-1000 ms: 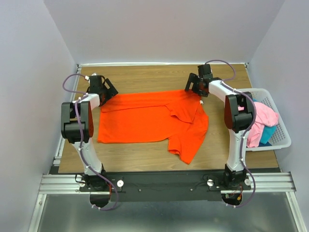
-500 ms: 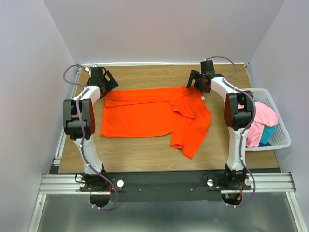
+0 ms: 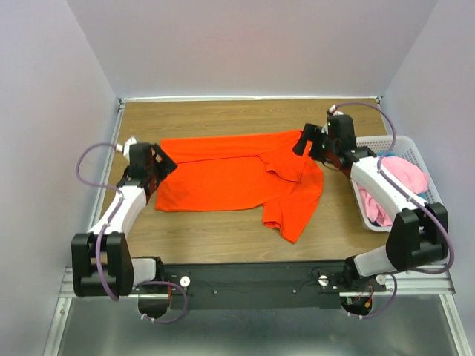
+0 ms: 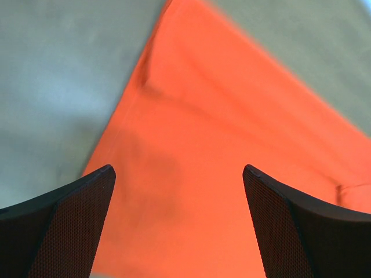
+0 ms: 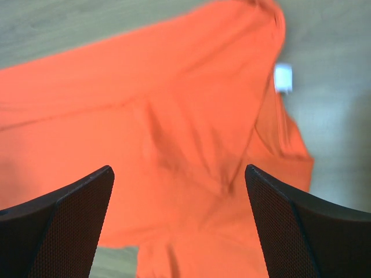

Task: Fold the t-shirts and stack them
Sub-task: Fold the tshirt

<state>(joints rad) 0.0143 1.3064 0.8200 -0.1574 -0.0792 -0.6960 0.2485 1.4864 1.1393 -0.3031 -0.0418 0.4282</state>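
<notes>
Wood table (image 3: 223, 237), white lattice basket (image 3: 410, 148) at rt edge, metal rail (image 3: 438, 283) along front

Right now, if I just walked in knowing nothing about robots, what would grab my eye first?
The bright orange-red t-shirt, spread across the middle of the wooden table, its right part rumpled and folded over. The left hand and right hand are open at its left edge and far-right corner. A white basket at the table's right edge holds a pink t-shirt.
</notes>
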